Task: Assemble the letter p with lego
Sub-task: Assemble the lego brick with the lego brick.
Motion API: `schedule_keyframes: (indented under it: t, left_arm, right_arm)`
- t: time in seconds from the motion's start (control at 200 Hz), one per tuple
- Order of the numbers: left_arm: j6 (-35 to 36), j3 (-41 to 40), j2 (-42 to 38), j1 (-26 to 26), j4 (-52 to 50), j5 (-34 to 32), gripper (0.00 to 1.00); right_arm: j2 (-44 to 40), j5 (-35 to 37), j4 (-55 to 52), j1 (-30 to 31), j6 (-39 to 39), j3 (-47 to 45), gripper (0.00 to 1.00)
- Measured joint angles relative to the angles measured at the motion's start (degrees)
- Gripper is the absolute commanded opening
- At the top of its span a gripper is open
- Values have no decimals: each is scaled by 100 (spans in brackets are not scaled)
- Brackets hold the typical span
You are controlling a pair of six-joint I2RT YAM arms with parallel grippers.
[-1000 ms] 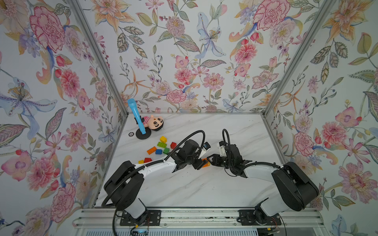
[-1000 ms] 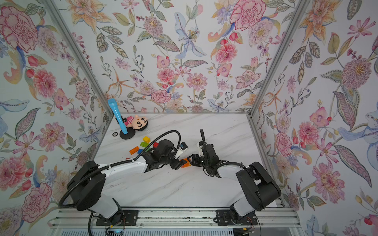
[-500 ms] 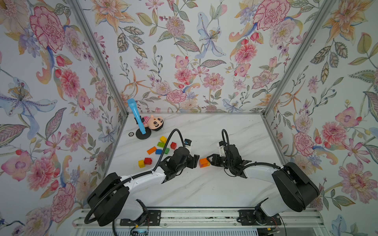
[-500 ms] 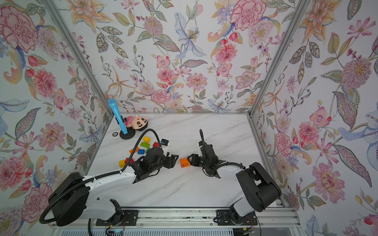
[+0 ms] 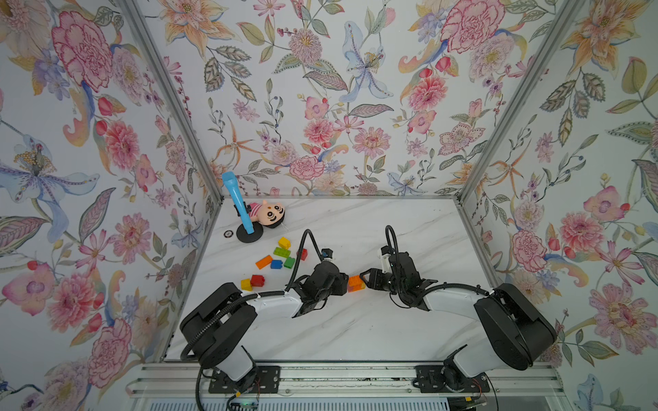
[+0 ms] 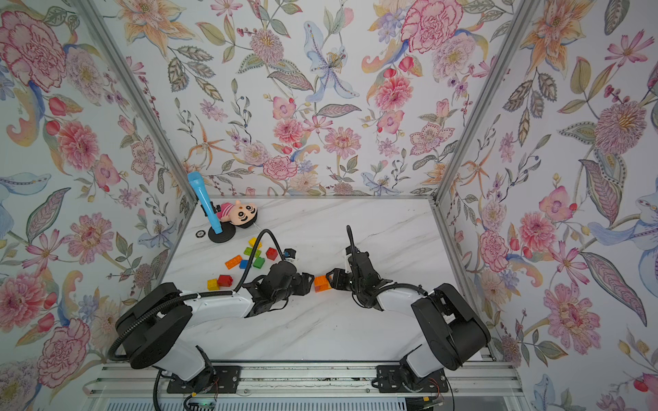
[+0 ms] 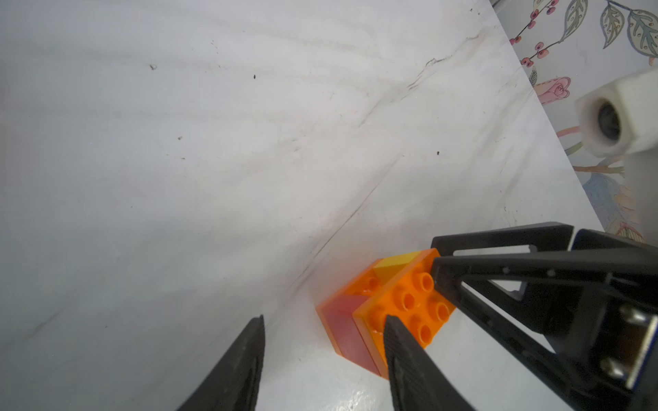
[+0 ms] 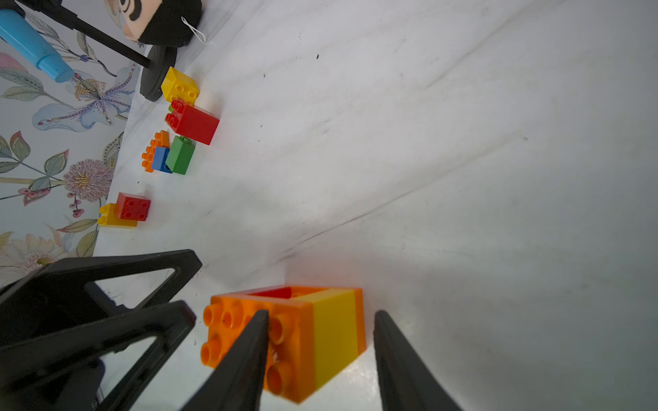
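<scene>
White marbled table point(image 5: 356, 320). At its middle, orange-yellow block point(image 5: 355, 283). Toward the far left, bunched close: yellow brick point(image 5: 284, 243), green brick point(image 5: 281, 252), red brick point(image 5: 303, 254), orange brick point(image 5: 264, 262), blue brick point(image 5: 276, 264), second green brick point(image 5: 289, 262). Nearer, apart from these, near red brick point(image 5: 257, 280) against near yellow brick point(image 5: 245, 284). In the far left corner, doll point(image 5: 267, 214), black stand base point(image 5: 249, 235), small ring point(image 5: 228, 233) just beside.

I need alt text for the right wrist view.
The right gripper grips an orange-and-yellow brick stack just above the white table. The left gripper is beside it; loose bricks and a doll lie beyond.
</scene>
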Motion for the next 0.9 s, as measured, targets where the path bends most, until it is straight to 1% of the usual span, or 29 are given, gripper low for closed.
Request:
schedule_keyframes:
  t: [0.115,0.661,0.901]
  left_arm:
    - [-68,17,94,-26,98,39,55]
    - [-153,216,319,-42,195,33,38]
    - [-155,264,402,-81,262,-81,36]
  right_arm:
    - [-7,68,2,4,15,0,49]
    - [-11,201,22,7,42,0,47]
    - [-33,243,20,7,42,-7,46]
